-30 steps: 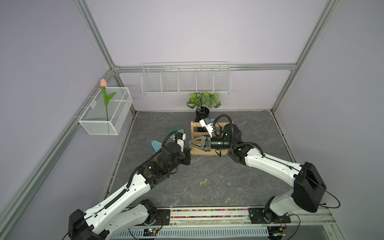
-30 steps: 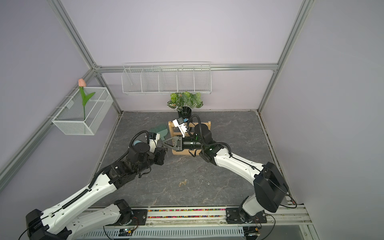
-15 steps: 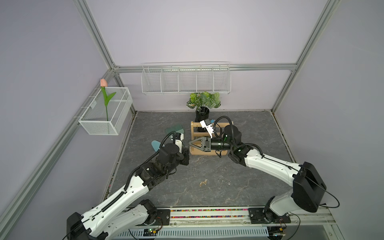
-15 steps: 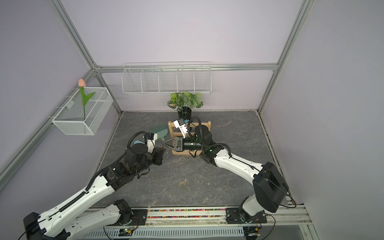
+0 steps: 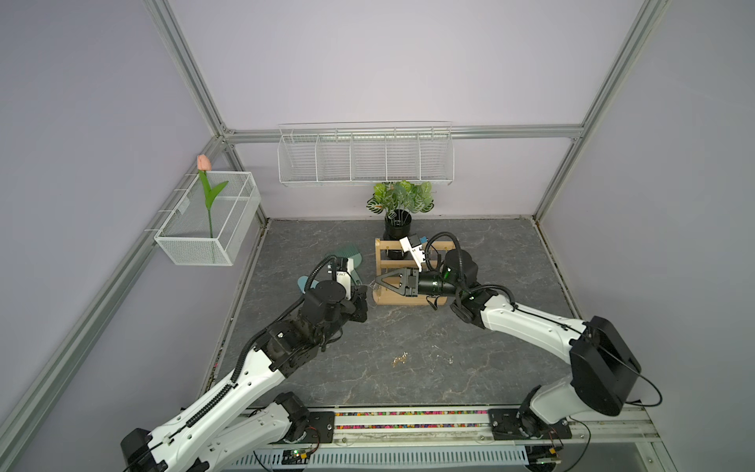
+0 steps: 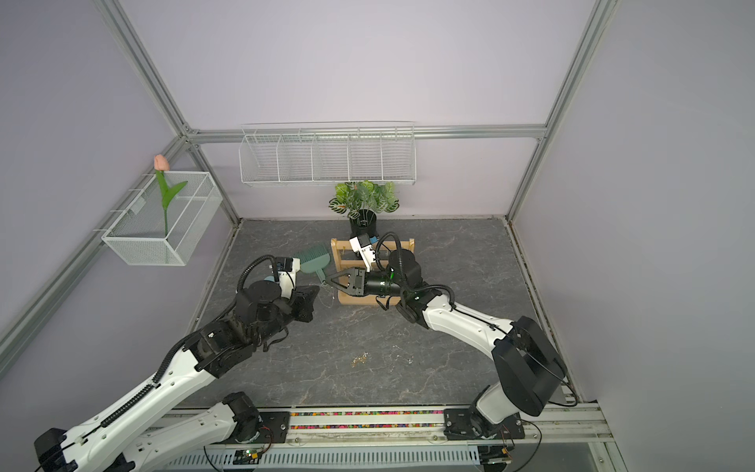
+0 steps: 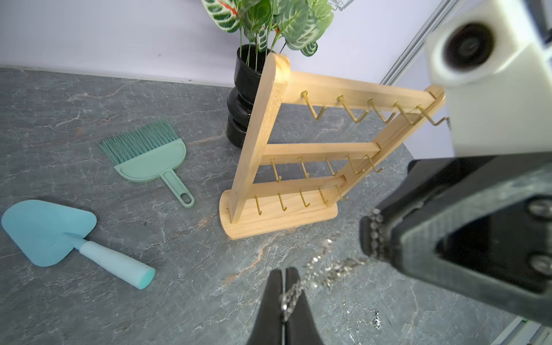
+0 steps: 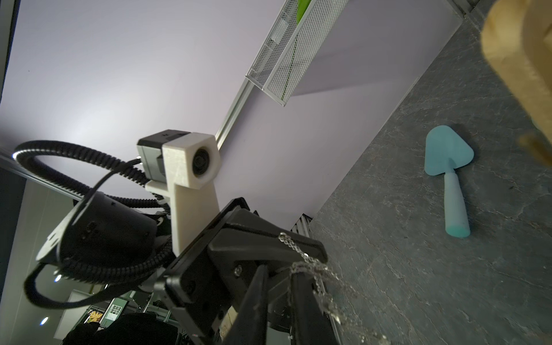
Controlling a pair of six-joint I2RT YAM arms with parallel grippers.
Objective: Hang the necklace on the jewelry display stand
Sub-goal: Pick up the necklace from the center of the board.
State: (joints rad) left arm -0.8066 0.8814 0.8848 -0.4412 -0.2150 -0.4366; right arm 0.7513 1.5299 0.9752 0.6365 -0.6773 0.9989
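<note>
The necklace point(image 7: 325, 268) is a thin silver chain strung in the air between my two grippers, just in front of the jewelry display stand point(image 7: 268, 134). My left gripper point(image 7: 283, 279) is shut on one end of the chain. The chain runs across to my right gripper point(image 8: 279, 268), whose jaws stand slightly apart; the necklace point(image 8: 310, 263) hangs between them. In both top views the left gripper point(image 5: 363, 292) and right gripper point(image 5: 378, 282) meet tip to tip at the left end of the wooden stand point(image 5: 386, 245), whose gold hooks are bare.
A green hand brush point(image 7: 149, 158) and a blue trowel point(image 7: 50, 233) lie left of the stand. A black potted plant point(image 5: 398, 227) stands behind it. A gold trinket point(image 5: 400, 359) and another silver chain point(image 5: 443, 357) lie on the grey floor. White wire baskets point(image 5: 365, 155) hang on the walls.
My left gripper has closed on the chain and my right gripper's jaws have parted a little. The left arm has drawn slightly back; the right arm has hardly moved.
</note>
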